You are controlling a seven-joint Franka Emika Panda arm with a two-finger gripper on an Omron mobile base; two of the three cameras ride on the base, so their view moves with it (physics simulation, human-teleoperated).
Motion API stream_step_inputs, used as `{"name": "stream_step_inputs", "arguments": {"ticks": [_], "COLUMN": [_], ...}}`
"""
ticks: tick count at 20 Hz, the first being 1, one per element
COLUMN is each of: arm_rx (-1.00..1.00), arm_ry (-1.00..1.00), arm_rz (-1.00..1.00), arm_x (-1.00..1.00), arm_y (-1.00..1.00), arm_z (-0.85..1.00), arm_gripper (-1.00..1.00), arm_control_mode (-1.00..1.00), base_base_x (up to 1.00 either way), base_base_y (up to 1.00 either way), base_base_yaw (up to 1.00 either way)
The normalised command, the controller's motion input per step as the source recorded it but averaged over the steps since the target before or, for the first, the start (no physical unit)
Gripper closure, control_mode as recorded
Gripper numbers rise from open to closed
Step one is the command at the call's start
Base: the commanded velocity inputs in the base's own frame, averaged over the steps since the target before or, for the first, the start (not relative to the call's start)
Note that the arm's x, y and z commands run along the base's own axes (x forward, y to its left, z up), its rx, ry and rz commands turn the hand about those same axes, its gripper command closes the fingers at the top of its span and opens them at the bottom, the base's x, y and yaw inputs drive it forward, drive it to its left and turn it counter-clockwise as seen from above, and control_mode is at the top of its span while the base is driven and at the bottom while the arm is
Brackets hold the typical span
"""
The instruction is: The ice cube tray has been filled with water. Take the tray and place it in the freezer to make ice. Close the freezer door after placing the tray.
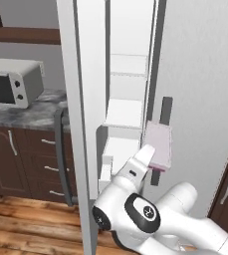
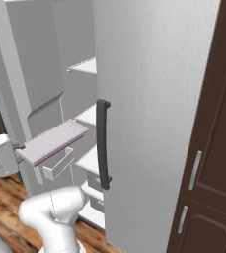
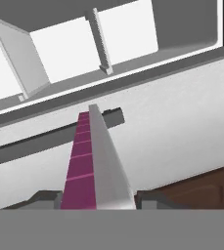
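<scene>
Before the freezer (image 1: 128, 79), claw (image 3: 98, 201) grips ice cube tray (image 2: 53, 142), long axis pointing inward.

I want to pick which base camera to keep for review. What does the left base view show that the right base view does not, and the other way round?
Left base view alone: a toaster oven on a grey stone counter, with brown drawers below. Right base view more fully: the tall dark brown cabinet right of the fridge. Shared: the ice cube tray held at the open freezer, the white shelves, the right fridge door's dark handle, and the wooden floor.
</scene>
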Motion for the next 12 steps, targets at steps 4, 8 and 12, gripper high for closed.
{"name": "stream_step_inputs", "arguments": {"ticks": [4, 8, 12], "arm_rx": [-0.02, 0.0, 0.0], "arm_ry": [0.0, 0.0, 0.0], "arm_rz": [0.0, 0.0, 0.0], "arm_x": [0.0, 0.11, 0.28], "arm_y": [0.17, 0.15, 0.16], "arm_z": [-0.02, 0.0, 0.0], "arm_gripper": [1.0, 1.0, 1.0], "arm_control_mode": [-1.0, -1.0, -1.0], "base_base_x": [0.0, 0.0, 0.0], "base_base_y": [0.0, 0.0, 0.0], "base_base_yaw": [0.0, 0.0, 0.0]}}
